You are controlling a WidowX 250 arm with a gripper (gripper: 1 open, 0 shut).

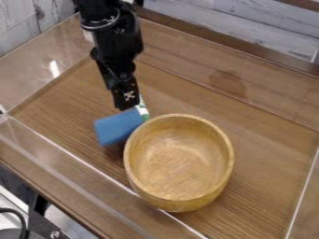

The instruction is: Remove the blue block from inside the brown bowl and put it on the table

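- The bench (pixel 249 103) is a brown top with wood grain, and it fills nearly the whole view.
- Clear plastic walls (pixel 62 159) stand along the edges of the bench; the one at the left and front catches bright reflections.
- Behind the far wall, at the top right, a pale grey board surface shows, and at the lower left corner something dark lies below the bench edge, too unclear to name.
- The black robot arm (pixel 110 28) comes down from the top left part of the picture and stands nearly upright over the bench.
- The gripper (pixel 125 96) points down at the bench; its jaws stand apart and have hold of nothing.
- The blue block (pixel 117 128) is in the air just under the gripper, free of the fingers, a little tilted in the view, outside the bowl and just beside its left rim; whether it touches the rim I cannot tell.
- A small white and green thing (pixel 141 111) shows between the gripper tip and the bowl, mostly hidden.
- The brown bowl (pixel 178 161) stands on the bench right of the block, upright, and its inside shows only wood grain.
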